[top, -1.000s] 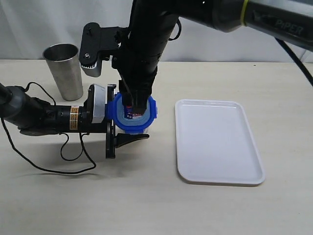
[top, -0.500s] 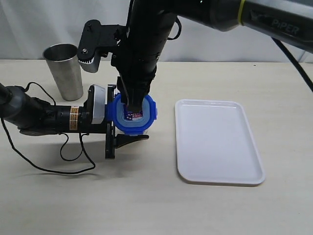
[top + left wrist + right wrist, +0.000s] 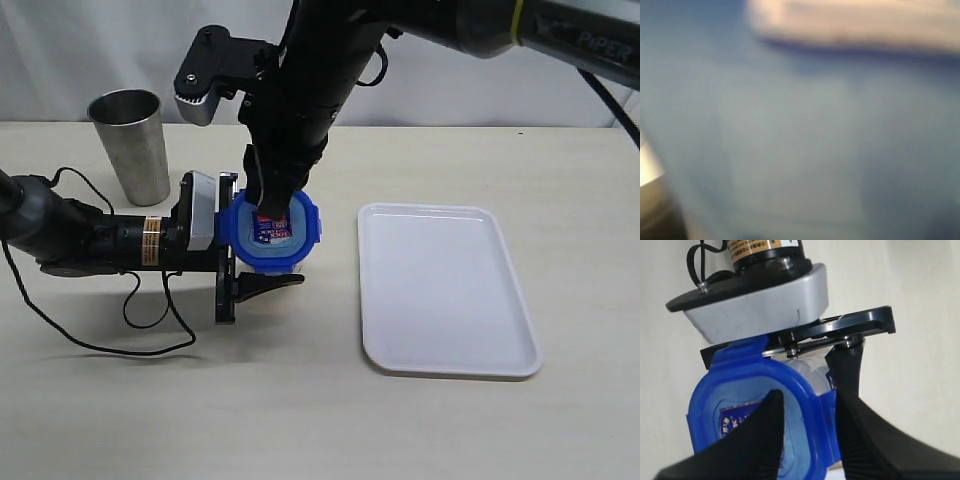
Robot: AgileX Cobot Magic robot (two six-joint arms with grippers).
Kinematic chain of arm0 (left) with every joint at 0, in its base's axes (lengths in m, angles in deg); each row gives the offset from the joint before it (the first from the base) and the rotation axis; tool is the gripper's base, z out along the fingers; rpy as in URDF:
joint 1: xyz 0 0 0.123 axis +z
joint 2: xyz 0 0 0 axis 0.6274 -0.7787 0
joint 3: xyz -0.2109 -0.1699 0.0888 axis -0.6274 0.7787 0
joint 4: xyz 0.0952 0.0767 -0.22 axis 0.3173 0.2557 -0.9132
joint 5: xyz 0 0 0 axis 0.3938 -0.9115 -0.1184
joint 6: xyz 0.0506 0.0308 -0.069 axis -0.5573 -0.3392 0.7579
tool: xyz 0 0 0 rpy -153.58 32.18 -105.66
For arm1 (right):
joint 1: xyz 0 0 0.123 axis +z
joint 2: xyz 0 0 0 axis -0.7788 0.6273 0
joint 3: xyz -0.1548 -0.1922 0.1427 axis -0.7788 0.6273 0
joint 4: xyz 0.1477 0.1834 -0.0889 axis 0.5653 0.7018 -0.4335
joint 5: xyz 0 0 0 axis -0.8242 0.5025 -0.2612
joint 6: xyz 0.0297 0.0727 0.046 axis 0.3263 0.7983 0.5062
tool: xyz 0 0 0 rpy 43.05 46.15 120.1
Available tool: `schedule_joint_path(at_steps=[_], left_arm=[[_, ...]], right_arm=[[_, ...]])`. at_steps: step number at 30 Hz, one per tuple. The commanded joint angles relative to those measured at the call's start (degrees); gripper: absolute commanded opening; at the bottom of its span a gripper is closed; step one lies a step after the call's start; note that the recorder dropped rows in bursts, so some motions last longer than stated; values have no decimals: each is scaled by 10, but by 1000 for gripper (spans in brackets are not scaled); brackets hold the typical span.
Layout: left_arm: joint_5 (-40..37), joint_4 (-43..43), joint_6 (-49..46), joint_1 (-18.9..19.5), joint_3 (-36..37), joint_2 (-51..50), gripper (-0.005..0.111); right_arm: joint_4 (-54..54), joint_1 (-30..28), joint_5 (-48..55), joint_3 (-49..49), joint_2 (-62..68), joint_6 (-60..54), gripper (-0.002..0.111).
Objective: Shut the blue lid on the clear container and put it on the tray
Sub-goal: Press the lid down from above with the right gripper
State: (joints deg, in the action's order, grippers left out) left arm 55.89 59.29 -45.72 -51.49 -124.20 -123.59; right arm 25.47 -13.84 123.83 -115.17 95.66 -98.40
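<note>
Your left gripper (image 3: 280,245) clamps the translucent, upright clear container (image 3: 807,371) left of centre on the tabletop (image 3: 300,420). The glossy rounded-square blue lid (image 3: 273,232) faces up. Your right gripper (image 3: 805,402) narrowly straddles its rim; grip unclear.

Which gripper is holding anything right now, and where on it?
The left gripper clamps the clear container by its side wall, just under the blue lid. The right gripper straddles the lid's rim from above; whether it pinches cannot be told.
</note>
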Motion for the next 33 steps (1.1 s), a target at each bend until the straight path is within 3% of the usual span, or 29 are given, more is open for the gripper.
schedule_joint_path(at_steps=[1,27,33], left_arm=[[-31,11,31,1,5,-3,0],[-31,10,32,1,5,-3,0],[-31,10,32,1,5,-3,0]], right_arm=[[-28,-11,44,38,39,-17,31],[-25,-11,44,75,39,-7,29],[-64,-11,44,42,21,28,54]])
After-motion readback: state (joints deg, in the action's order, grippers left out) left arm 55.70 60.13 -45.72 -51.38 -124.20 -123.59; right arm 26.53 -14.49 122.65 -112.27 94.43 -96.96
